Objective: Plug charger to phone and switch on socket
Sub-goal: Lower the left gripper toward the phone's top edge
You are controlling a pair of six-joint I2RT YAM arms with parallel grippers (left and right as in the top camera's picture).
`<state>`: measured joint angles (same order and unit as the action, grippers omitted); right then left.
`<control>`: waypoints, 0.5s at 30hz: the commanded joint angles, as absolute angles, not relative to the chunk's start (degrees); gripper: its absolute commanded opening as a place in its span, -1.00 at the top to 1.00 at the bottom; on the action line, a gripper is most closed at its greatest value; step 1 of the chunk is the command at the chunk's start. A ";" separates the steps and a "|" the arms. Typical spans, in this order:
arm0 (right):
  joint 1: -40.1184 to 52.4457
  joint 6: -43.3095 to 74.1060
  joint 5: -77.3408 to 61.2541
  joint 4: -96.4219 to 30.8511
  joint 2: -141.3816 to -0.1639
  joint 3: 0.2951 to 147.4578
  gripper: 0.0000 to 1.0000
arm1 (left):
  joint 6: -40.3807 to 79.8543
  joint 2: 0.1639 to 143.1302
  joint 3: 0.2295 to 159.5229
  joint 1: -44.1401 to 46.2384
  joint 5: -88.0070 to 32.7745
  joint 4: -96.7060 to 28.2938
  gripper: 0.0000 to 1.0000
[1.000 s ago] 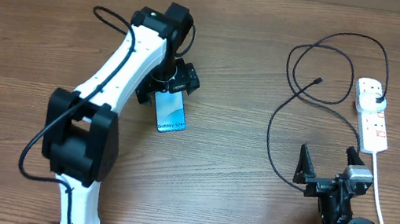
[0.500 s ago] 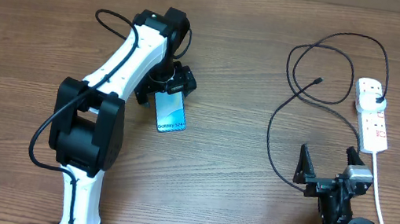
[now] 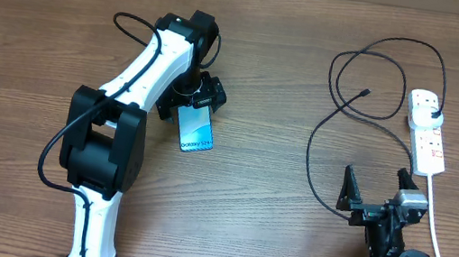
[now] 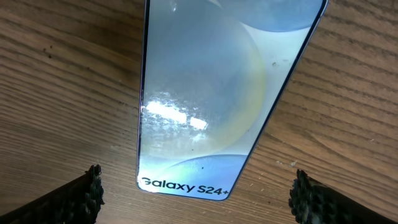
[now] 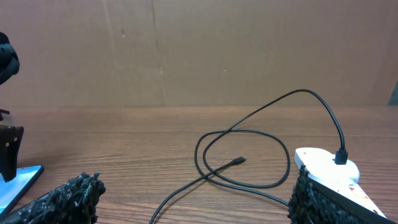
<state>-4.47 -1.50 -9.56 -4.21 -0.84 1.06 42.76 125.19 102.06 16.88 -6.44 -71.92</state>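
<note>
The left pincer (image 4: 199, 191) hangs released, its jaws spread wide to either side of the phone (image 4: 205, 93) and gripping nothing. The phone lies flat on the worktop (image 3: 241, 231), screen up, well apart from the cable (image 3: 311, 150). The step looks like taking hold of the phone: close squarely on its long edges, low enough not to slip. The right pincer (image 3: 377, 175), also released and empty, waits near the cable. The cable's loose tip (image 3: 365, 93) lies inside the loop, and its plug (image 3: 433, 112) sits in the power strip (image 3: 431, 150).
</note>
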 commanded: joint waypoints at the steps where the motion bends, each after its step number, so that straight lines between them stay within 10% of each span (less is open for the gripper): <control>1: -4.62 -1.37 -9.04 -3.97 -0.19 0.45 -1.00 | 45.52 126.06 103.33 16.78 -6.70 -71.70 -1.00; 15: -4.62 -1.37 -9.04 -3.97 -0.19 0.45 -1.00 | 39.31 130.76 103.28 16.88 -4.21 -68.10 -1.00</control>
<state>-4.47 -1.50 -9.56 -4.21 -0.84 1.06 45.15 128.22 102.06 16.88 -5.28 -68.95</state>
